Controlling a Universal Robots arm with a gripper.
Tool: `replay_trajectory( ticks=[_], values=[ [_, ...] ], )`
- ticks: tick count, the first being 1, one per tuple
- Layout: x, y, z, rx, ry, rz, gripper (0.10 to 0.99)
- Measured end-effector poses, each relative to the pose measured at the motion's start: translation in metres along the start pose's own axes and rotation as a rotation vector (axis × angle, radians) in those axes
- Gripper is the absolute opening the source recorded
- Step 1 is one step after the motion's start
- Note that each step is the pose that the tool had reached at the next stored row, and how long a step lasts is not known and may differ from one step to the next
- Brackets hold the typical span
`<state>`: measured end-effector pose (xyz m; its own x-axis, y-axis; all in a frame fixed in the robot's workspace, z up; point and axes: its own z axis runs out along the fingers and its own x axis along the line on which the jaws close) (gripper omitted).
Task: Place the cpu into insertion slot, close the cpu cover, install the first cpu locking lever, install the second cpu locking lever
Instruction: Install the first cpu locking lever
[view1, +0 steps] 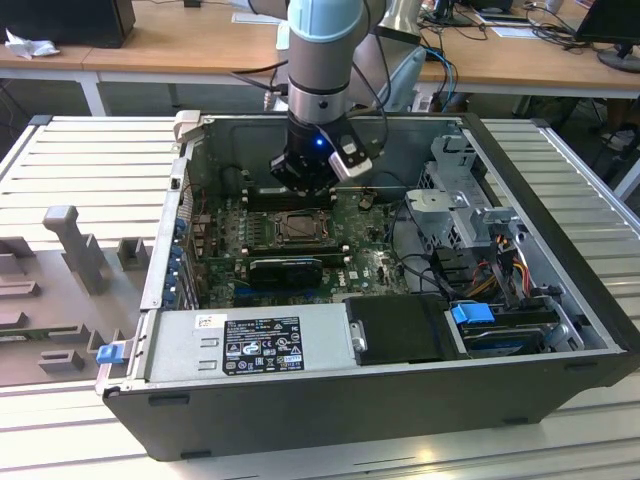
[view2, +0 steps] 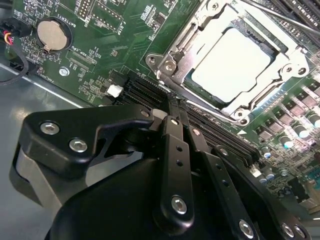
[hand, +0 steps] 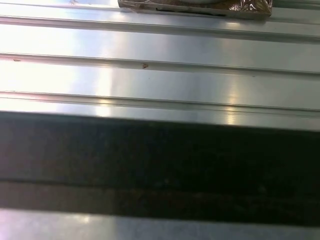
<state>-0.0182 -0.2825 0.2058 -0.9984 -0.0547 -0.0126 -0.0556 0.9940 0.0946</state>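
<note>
open desktop pc case lies on its side on a ribbed metal table, motherboard facing up. the arm comes down from the far side into the case, gripper hanging just past the far edge of the insertion slot, above the black memory slots.

in the second wrist view the gripper has its black fingers drawn narrow, tips together, nothing between them. tips sit over the memory slots, just beside the near rim of the socket, apart from the chip.

the cpu is already seated in the insertion slot, silver-grey top showing through the window of the cpu cover, which lies flat down around it. a thin metal locking lever runs along the far side of the socket; cannot tell if it is latched. a coin battery sits on the board well away from the socket.

in the exterior view a black card lies near side of the socket, power supply along the near wall, drive bay with a blue tab at the exterior view's right. grey fixture blocks sit on the table at the exterior view's left.

the first wrist view shows ribbed metal panels and a dark band.
</note>
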Motion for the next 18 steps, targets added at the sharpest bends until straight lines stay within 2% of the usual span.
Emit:
replay_trajectory(
  ticks=[3, 6, 10, 12, 18],
  values=[
    [-0.0001, -0.0001, 0.0005, 0.002, 0.0003, 0.0, 0.106],
    [0.0001, 0.0004, -0.0035, 0.0, 0.0, 0.0, 0.106],
    [0.0052, 0.0016, -0.0142, -0.006, -0.0002, 0.0, 0.106],
    [0.014, 0.0032, -0.0253, -0.014, -0.0007, 0.0, 0.106],
    [0.0139, 0.0008, -0.023, -0.014, -0.0007, 0.0, 0.106]
  ],
)
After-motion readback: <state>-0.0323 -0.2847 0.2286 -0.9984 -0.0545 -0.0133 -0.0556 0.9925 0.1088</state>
